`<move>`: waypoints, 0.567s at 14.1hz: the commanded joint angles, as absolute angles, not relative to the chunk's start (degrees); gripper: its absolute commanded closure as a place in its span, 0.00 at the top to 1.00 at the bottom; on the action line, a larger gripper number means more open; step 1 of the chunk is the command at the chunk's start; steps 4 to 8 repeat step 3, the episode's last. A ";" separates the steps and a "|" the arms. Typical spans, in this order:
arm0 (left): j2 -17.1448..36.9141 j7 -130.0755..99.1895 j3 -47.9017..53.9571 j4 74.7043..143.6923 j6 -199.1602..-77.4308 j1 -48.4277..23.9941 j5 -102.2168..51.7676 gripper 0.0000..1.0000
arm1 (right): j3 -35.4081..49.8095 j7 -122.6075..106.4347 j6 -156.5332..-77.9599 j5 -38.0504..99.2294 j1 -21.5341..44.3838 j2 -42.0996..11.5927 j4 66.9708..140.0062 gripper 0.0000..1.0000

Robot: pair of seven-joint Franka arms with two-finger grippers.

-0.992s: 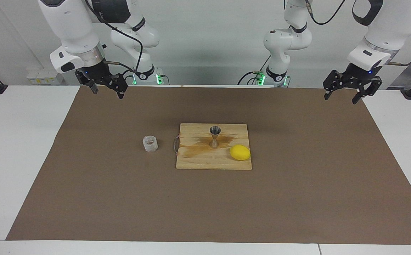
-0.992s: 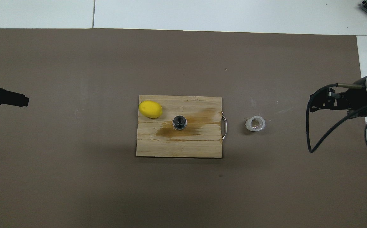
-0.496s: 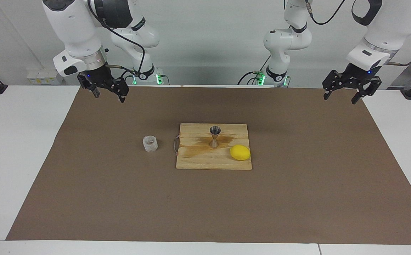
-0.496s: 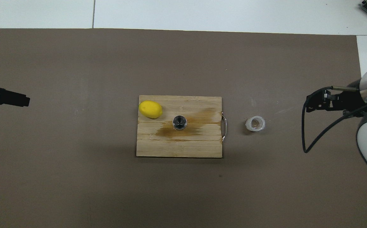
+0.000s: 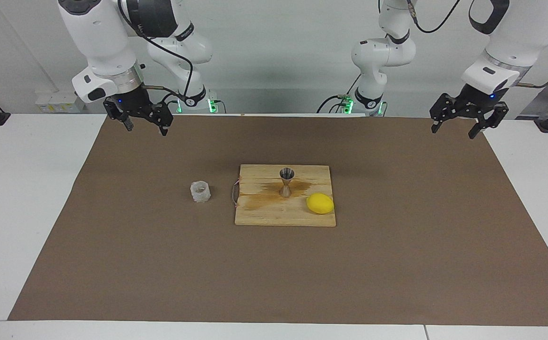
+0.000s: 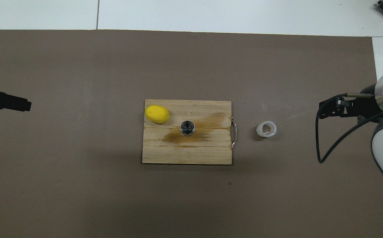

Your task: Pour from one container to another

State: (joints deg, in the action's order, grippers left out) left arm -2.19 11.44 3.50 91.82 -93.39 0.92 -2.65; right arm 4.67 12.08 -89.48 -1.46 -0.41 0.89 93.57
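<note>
The translucent whitish cup point(image 5: 200, 191) point(image 6: 266, 129) stands upright on the brown mat, beside the board's metal handle, toward the right arm's end. The grey metal jigger point(image 5: 286, 182) point(image 6: 187, 127) stands upright on the wooden board point(image 5: 264, 215) point(image 6: 185, 155), in a brown wet stain. My right gripper point(image 5: 146, 128) point(image 6: 323, 110) hangs open and empty over the mat at the right arm's end, well apart from the cup. My left gripper point(image 5: 453, 132) point(image 6: 16, 103) waits open and empty over the mat's edge at the left arm's end.
A yellow lemon point(image 5: 320, 203) point(image 6: 157, 114) lies on the board's corner toward the left arm's end. The brown mat point(image 5: 397, 264) covers most of the white table. A black cable point(image 6: 323, 155) loops down from the right wrist.
The right gripper has hardly moved. The left arm, the cup and the jigger have stayed put.
</note>
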 commanded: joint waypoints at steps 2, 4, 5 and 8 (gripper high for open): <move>-1.76 10.99 2.81 91.05 -92.99 -0.09 -3.16 1.00 | 4.92 10.20 -91.05 -0.79 -1.14 2.46 95.71 1.00; -1.76 10.99 2.81 91.05 -92.99 -0.09 -3.16 1.00 | 4.92 10.20 -91.05 -0.79 -1.14 2.46 95.71 1.00; -1.76 10.99 2.81 91.05 -92.99 -0.09 -3.16 1.00 | 4.92 10.20 -91.05 -0.79 -1.14 2.46 95.71 1.00; -1.76 10.99 2.81 91.05 -92.99 -0.09 -3.16 1.00 | 4.92 10.20 -91.05 -0.79 -1.14 2.46 95.71 1.00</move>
